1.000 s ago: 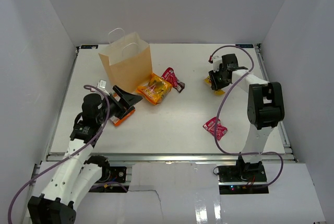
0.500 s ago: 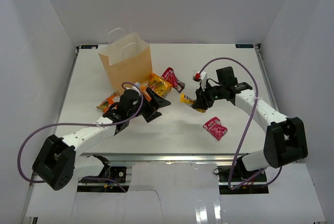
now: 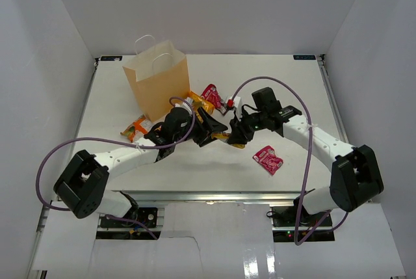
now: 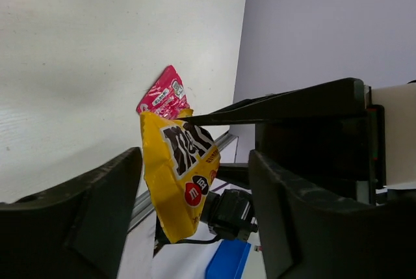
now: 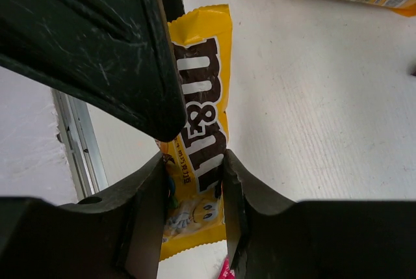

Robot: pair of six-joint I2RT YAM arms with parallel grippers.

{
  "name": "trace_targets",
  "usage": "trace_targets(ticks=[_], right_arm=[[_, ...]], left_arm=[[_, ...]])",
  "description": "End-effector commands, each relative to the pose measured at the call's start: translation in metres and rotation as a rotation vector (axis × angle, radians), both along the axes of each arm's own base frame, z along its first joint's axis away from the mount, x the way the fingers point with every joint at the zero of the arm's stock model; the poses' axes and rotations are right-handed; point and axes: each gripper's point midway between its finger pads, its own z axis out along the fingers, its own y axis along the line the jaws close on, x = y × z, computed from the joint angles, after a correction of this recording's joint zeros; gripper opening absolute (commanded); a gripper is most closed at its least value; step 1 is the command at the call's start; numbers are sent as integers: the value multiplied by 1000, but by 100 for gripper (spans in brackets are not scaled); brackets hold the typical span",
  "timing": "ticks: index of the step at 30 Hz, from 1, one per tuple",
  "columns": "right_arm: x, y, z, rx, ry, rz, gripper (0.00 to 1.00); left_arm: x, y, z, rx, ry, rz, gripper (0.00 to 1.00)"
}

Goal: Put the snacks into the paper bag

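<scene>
Right end effector (image 5: 193,168) clamps yellow packet (image 5: 203,90); left end effector (image 4: 195,168) agape

The right pincer (image 5: 193,162) grips the yellow packet (image 5: 203,64).

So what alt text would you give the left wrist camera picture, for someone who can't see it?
A yellow packet hangs inside the open left gripper, between its two dark fingers, pinched at its top edge by the black right gripper. Behind it a pink packet lies on the white table.
</scene>
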Motion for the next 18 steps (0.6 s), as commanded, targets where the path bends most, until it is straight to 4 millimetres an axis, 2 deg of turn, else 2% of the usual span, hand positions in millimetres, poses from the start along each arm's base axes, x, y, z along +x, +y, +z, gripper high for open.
trace_targets(ticks=[1, 5, 8, 13, 14, 16, 17, 18], right_arm=[[15, 13, 25, 50, -55, -3, 20], [15, 18, 31, 62, -61, 2, 21], [13, 20, 33, 70, -61, 7, 23], [10, 21, 39, 82, -72, 19, 27], [8, 21, 39, 83, -72, 27, 32], [6, 20, 42, 88, -90, 51, 41], [4, 19, 42, 85, -88, 57, 52], [3, 18, 44, 85, -98, 65, 57]], left_arm=[[-1, -3, 0, -22, -3, 2, 73], [-1, -4, 1, -25, -7, -2, 65], [-1, -6, 1, -24, -8, -9, 50], [0, -4, 6, -25, -31, 0, 35], [1, -3, 8, -23, -46, 0, 28], [2, 0, 13, -20, -72, 12, 24], [3, 1, 13, -9, -89, 13, 22], [3, 4, 15, 1, -99, 19, 20]])
